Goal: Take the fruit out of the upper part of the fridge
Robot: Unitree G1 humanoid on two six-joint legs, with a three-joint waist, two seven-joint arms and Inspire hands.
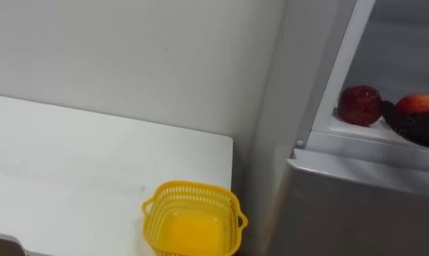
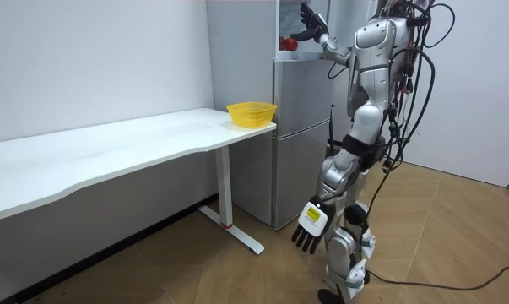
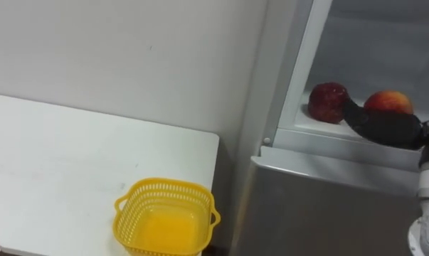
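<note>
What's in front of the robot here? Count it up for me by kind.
Apples: 2 (dark red apple, red-and-yellow apple, both on the upper fridge shelf)
Yellow basket: 1
White table: 1
Fridge: 1
Total: 5

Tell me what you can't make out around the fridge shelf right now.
Right apple: lower part hidden behind the right hand, both eye views; contact unclear.
Upper shelf: cut off by the eye views' right edge.
Left apple: just a red speck in the room view.
</note>
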